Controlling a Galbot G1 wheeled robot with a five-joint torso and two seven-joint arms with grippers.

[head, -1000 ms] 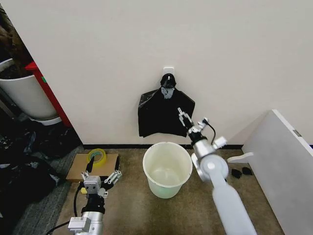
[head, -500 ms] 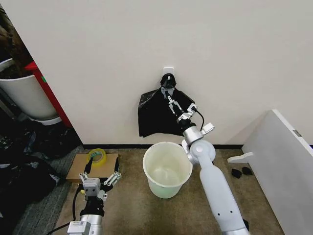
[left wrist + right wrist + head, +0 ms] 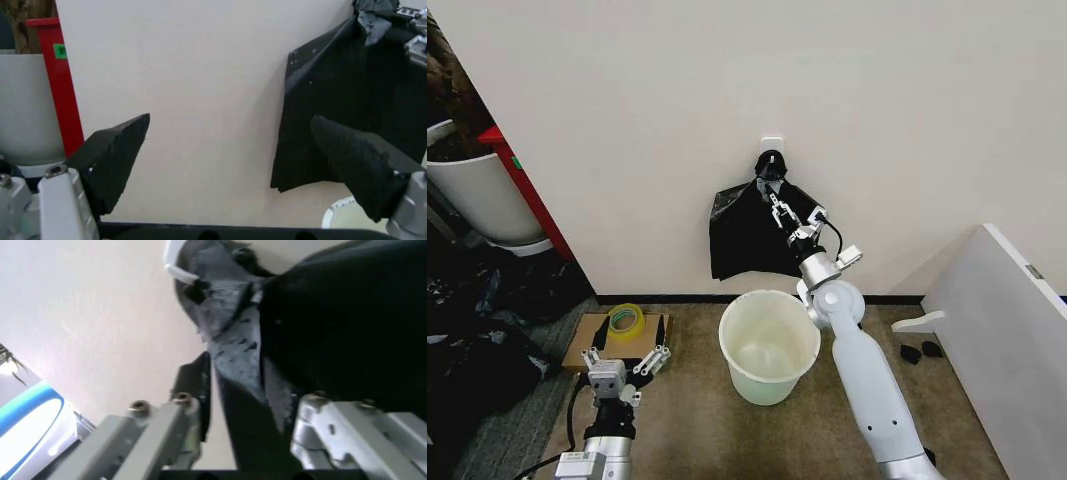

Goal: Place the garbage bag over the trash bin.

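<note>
We see the garbage bag (image 3: 752, 235) hanging flat against the wall from a white hook (image 3: 771, 146), gathered to a knot at the top, directly above the trash bin (image 3: 769, 346), which stands on the carpet at the wall's foot. Our right gripper (image 3: 783, 213) reaches up at the bag's upper right part, just below the knot (at about 5 o'clock from it), its fingers (image 3: 167, 435) parted with a fold of black plastic between them; we cannot tell whether they pinch it. Our left gripper (image 3: 624, 353) waits raised at 8 o'clock from the bin, spread wide, beside a cardboard box (image 3: 585, 342) carrying a yellow tape roll (image 3: 625, 320).
</note>
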